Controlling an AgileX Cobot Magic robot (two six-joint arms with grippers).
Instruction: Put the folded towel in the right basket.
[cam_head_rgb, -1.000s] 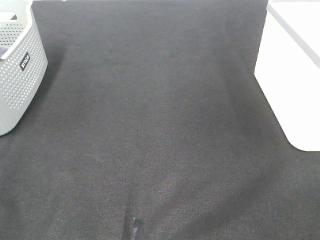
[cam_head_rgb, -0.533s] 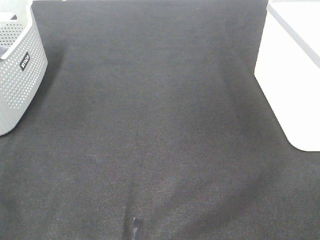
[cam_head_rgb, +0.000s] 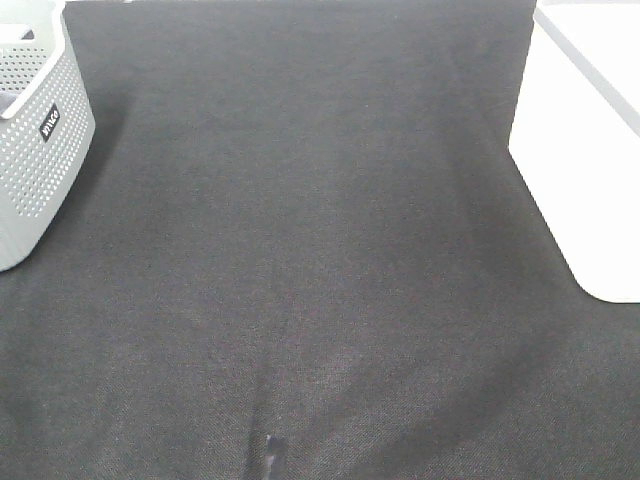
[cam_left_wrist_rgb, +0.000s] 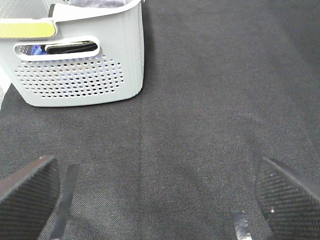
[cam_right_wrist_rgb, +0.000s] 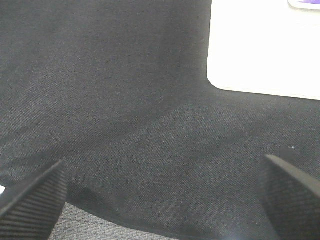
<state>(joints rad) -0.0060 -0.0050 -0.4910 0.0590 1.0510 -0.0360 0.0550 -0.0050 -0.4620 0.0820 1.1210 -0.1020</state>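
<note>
Both the left gripper (cam_left_wrist_rgb: 155, 192) and right gripper (cam_right_wrist_rgb: 162, 192) hang with jaws spread wide, holding nothing. The perforated grey basket (cam_head_rgb: 35, 150) sits at the table's far left corner, the white right basket (cam_head_rgb: 585, 150) at its far right corner. The folded towel cannot be made out.

I see the right basket (cam_head_rgb: 580, 160) at the right edge of the overhead frame: plain white, smooth-walled, upright on the dark cloth, cut off by the frame. In the right wrist view its rounded lower corner (cam_right_wrist_rgb: 260, 50) occupies the upper right. I cannot find the folded towel in any view.
</note>
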